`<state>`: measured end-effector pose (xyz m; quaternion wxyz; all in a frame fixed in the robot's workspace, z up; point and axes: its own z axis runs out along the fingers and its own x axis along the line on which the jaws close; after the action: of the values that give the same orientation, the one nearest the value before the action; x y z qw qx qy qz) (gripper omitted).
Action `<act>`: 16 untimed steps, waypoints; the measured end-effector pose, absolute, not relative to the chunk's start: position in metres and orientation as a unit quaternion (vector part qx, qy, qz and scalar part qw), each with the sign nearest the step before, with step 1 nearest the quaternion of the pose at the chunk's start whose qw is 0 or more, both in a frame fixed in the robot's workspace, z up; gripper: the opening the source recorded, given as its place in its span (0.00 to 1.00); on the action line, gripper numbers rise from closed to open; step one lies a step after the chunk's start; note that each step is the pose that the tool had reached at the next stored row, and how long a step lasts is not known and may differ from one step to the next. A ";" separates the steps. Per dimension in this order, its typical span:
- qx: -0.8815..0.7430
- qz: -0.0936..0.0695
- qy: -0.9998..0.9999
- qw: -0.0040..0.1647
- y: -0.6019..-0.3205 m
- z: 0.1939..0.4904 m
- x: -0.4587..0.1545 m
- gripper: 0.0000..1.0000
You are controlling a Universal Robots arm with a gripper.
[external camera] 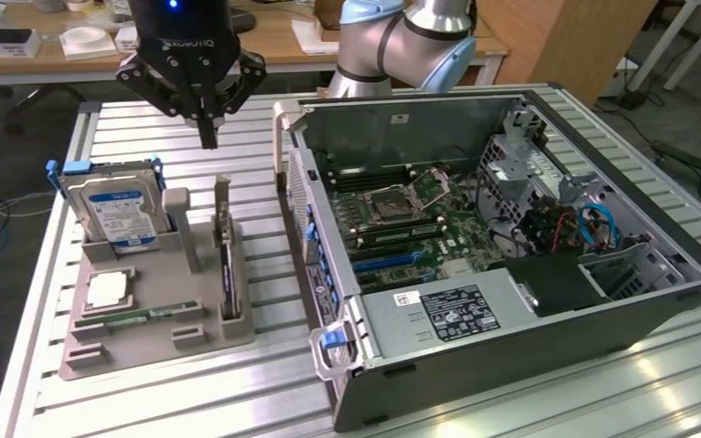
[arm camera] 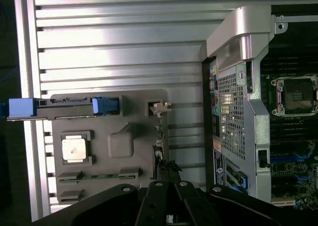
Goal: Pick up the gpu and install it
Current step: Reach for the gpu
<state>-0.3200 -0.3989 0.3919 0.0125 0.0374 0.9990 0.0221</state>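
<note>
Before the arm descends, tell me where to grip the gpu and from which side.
Best take the gpu by its exposed top edge, mid-length, coming straight down from above with the fingers on its two flat faces. It stands on edge in a slot of the grey holder, lower part sunk in, top edge free; the hard drive stands apart on the exterior view's left.

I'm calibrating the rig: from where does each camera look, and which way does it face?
Exterior view: off the arm, high, angled down across the table at the holder and open computer case; the arm and gripper show.
Wrist view: on the wrist, facing straight down onto the holder and gpu; the gripper shows.
Shared: gripper, gpu, holder, computer case.
</note>
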 end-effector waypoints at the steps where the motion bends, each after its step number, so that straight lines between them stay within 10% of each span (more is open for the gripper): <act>1: 0.037 0.022 0.999 0.012 -0.399 0.392 -0.320 0.10; 16: 0.037 0.022 0.999 0.012 -0.399 0.392 -0.320 0.25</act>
<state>-0.3201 -0.3991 0.3919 0.0125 0.0374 0.9990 0.0221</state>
